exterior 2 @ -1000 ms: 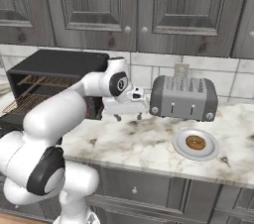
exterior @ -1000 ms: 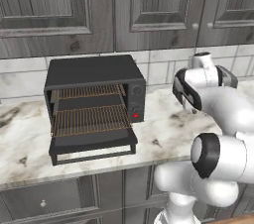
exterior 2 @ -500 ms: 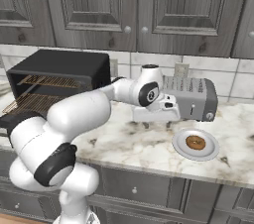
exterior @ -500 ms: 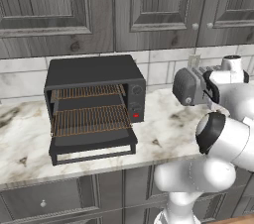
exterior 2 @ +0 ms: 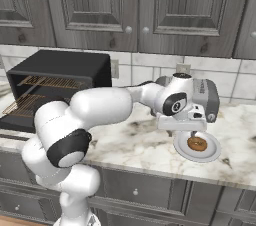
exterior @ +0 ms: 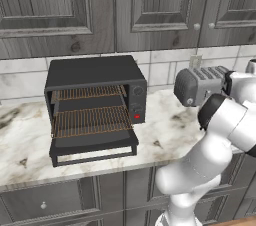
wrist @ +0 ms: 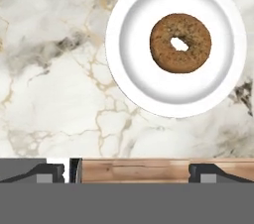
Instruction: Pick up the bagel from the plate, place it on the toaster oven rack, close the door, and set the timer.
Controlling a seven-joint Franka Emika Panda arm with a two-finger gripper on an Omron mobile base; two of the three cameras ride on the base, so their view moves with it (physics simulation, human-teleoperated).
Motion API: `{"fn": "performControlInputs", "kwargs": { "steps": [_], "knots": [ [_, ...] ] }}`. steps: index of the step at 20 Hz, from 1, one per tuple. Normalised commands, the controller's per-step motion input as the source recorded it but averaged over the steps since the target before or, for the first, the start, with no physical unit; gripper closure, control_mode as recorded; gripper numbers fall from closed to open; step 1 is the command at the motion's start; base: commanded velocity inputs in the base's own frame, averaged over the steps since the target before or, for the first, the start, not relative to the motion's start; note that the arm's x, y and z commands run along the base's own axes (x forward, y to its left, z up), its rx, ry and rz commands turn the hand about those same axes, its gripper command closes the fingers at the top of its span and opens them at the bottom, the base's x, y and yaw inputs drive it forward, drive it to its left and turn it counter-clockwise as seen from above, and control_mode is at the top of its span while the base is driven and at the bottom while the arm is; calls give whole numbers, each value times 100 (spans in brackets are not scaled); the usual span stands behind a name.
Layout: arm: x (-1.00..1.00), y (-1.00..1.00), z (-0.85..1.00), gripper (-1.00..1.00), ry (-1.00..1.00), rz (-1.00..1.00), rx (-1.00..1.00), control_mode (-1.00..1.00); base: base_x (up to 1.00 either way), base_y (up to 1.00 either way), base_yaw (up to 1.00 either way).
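- Black oven [exterior: 95, 102] in the left base view: door [exterior: 94, 146] dropped open, rack [exterior: 91, 120] bare, silver toaster [exterior: 200, 85] well to its right on the marble table [exterior: 165, 135].
- Right base view: end effector [exterior 2: 186, 120] hangs just over the plate's [exterior 2: 210, 154] near rim, beside the toaster; bagel [exterior 2: 197, 144] lies inside the plate.
- Hand view: fingertips [wrist: 49, 171] stand wide, nothing between them; bagel [wrist: 180, 43] sits at about the plate's [wrist: 129, 44] centre, off the jaws' midline.
- Best, I judge: shift until the bagel centres between the fingers, then descend and straddle it.
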Motion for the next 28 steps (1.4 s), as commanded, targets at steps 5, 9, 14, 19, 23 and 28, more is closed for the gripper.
{"fn": "performControlInputs", "kwargs": {
  "steps": [5, 9, 14, 19, 23, 28],
  "knots": [
    [9, -31, -29, -100, 0, 0, 0, -100, 0, 0, 0],
    [12, -4, -37, -100, 0, 2, -1, -100, 0, 0, 0],
    [12, 0, -32, -100, 0, 4, -5, -100, 0, 0, 0],
    [21, 0, -23, -100, 0, 3, -7, -100, 0, 0, 0],
    [18, 0, -20, -100, 0, 4, -7, -100, 0, 0, 0],
    [1, 0, -21, -100, -2, 3, -8, -100, 0, 0, 0]
  ]
}}
